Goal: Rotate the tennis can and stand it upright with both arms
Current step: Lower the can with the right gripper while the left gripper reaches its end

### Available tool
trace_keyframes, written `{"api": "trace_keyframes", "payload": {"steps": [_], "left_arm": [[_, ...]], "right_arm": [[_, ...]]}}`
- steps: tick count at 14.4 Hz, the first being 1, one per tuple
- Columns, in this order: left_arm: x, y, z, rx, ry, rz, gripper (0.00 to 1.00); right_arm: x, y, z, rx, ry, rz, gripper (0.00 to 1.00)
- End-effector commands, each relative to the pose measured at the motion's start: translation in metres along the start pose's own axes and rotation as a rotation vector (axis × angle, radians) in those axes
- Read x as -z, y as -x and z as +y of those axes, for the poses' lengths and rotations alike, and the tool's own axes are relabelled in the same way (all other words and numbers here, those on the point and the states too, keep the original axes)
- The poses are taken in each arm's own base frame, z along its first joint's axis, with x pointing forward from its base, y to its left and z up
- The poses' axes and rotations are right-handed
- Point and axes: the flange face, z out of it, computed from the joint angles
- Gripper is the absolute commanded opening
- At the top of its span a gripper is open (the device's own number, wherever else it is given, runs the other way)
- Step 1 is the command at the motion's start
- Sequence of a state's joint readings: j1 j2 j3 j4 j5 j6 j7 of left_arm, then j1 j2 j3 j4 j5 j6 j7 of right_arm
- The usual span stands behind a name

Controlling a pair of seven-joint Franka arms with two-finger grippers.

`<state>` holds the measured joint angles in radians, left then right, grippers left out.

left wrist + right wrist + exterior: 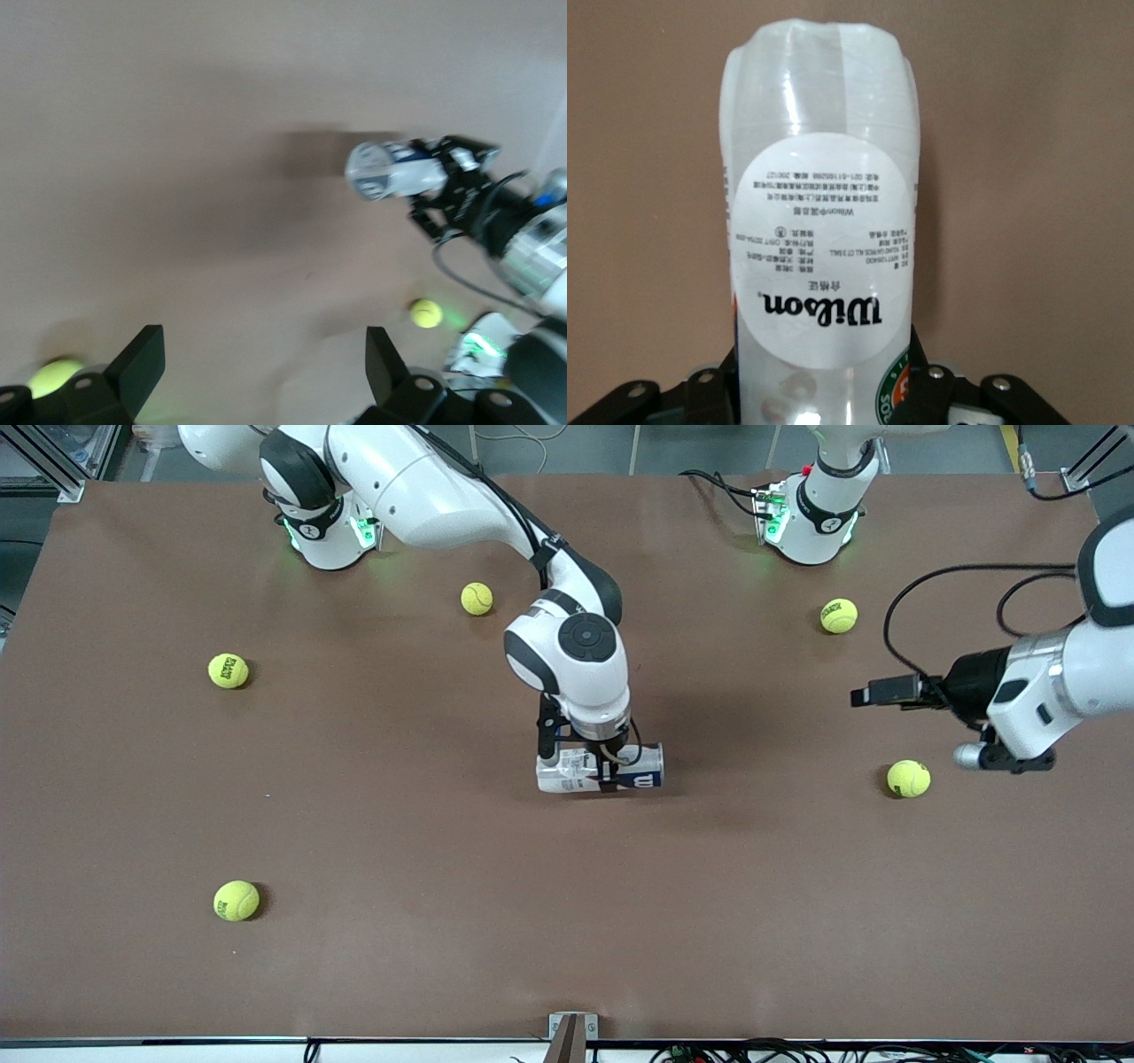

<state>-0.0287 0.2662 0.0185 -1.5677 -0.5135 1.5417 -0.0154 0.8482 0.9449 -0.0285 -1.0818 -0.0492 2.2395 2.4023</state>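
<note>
Mid-table, right end effector [606, 766] holds the tennis can [599, 769] in the air; left end effector [266, 363] moves, spread.

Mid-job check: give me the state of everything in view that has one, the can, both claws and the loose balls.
tennis can: held sideways in the air above the table's middle, gripped.
right claw: in the air with the can, shut around it.
left claw: open, empty, in the air over the left arm's end of the table; that arm is moving.
tennis balls: five, loose on the table, none in the can's way.
</note>
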Motion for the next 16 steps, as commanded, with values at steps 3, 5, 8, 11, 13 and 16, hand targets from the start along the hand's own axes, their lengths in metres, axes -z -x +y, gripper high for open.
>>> {"api": "trace_keyframes", "payload": {"steps": [3, 5, 8, 11, 13, 16], "left_arm": [[-0.068, -0.043, -0.043, -0.002, 0.298, -0.026, 1.0], [-0.099, -0.061, -0.052, 0.034, 0.398, -0.043, 1.0], [-0.148, -0.083, -0.059, 0.054, 0.521, -0.046, 1.0], [-0.194, -0.09, -0.06, 0.067, 0.565, -0.06, 1.0], [-0.227, -0.086, -0.06, 0.072, 0.614, -0.015, 1.0], [-0.26, -0.076, -0.067, 0.082, 0.66, 0.04, 1.0]], "right_arm": [[-0.029, 0.018, 0.021, 0.073, -0.064, 0.043, 0.66], [-0.04, 0.019, 0.026, 0.078, -0.065, 0.045, 0.66], [-0.05, 0.019, 0.03, 0.05, -0.068, 0.05, 0.66], [-0.059, 0.019, 0.032, -0.001, -0.081, 0.052, 0.66], [-0.066, 0.02, 0.035, 0.007, -0.096, 0.06, 0.71], [-0.067, 0.019, 0.034, 0.011, -0.101, 0.056, 1.0]]}}
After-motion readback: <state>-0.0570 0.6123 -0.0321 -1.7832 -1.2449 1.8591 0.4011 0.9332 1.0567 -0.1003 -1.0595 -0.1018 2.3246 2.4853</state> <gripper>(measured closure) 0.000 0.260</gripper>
